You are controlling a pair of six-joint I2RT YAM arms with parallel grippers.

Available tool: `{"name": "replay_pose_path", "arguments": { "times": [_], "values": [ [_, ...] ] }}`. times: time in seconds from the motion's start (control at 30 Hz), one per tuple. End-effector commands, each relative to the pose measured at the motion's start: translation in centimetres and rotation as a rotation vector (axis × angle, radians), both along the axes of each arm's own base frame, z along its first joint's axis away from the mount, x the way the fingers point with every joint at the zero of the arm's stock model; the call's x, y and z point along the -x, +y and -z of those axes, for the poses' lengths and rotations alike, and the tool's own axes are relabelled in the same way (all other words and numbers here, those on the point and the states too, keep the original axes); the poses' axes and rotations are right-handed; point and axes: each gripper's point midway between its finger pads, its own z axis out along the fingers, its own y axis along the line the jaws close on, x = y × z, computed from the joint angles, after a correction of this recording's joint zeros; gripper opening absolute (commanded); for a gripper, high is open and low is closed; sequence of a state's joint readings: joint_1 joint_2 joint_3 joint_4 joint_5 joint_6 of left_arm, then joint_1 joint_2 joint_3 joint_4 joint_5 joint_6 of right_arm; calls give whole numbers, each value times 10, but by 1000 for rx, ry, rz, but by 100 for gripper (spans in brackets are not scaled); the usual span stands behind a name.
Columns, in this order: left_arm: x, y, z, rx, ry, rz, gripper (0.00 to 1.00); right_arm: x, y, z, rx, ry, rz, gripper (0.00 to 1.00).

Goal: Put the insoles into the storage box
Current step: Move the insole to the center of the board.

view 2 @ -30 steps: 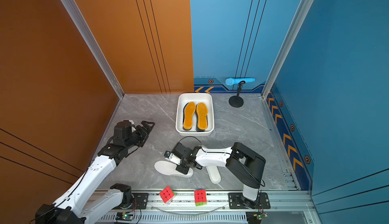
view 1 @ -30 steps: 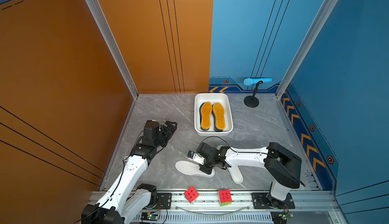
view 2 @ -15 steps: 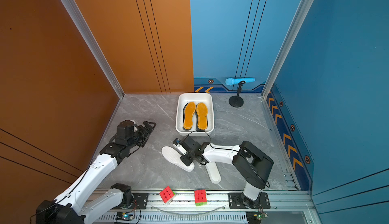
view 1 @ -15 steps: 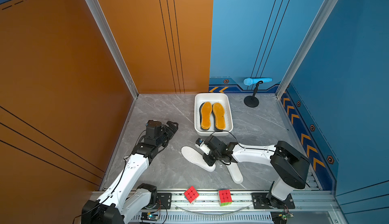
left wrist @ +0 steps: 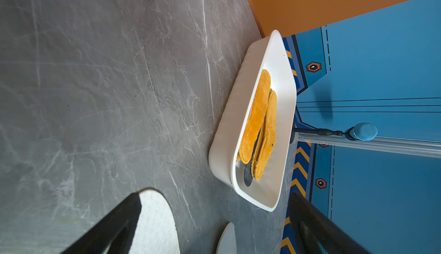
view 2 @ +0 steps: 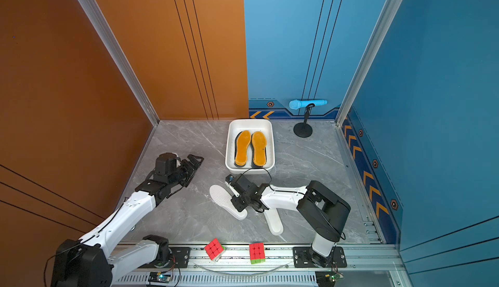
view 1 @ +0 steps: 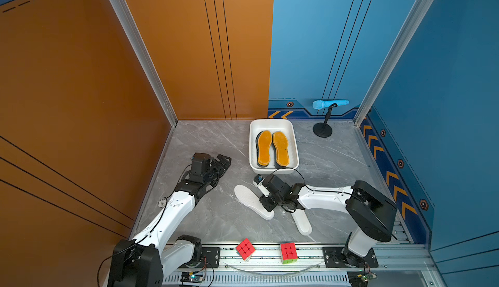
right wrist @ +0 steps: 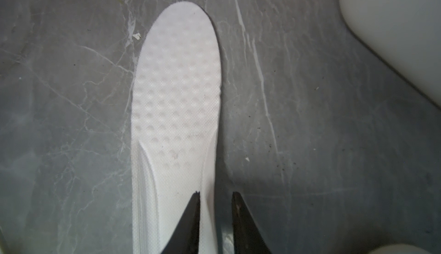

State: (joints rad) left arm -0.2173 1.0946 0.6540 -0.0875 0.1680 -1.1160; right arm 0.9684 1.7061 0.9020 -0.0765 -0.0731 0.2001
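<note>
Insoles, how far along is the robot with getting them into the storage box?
Done: two orange insoles lie in the storage box over dark ones. In hand: the right gripper, jaws slightly apart, hangs over one white insole on the table; the left gripper is open and empty. Left: that insole and a second white insole.

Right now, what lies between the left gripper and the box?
Nothing: only bare grey table separates the left gripper from the box, as both top views show.
</note>
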Motion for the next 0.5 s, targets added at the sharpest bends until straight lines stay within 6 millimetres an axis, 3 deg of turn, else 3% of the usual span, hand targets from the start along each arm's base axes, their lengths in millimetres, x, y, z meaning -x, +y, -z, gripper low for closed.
{"name": "replay_pose_path", "arguments": {
  "times": [0.0, 0.17, 0.47],
  "values": [
    [-1, -12, 3, 22, -17, 49, 98, 0, -6, 5, 26, -11, 6, 31],
    [-2, -19, 15, 36, -2, 63, 97, 7, -6, 8, 34, 18, -23, 37],
    [-1, -22, 26, 47, 12, 54, 98, 28, -9, 18, 64, 75, -88, 39]
  ]
}}
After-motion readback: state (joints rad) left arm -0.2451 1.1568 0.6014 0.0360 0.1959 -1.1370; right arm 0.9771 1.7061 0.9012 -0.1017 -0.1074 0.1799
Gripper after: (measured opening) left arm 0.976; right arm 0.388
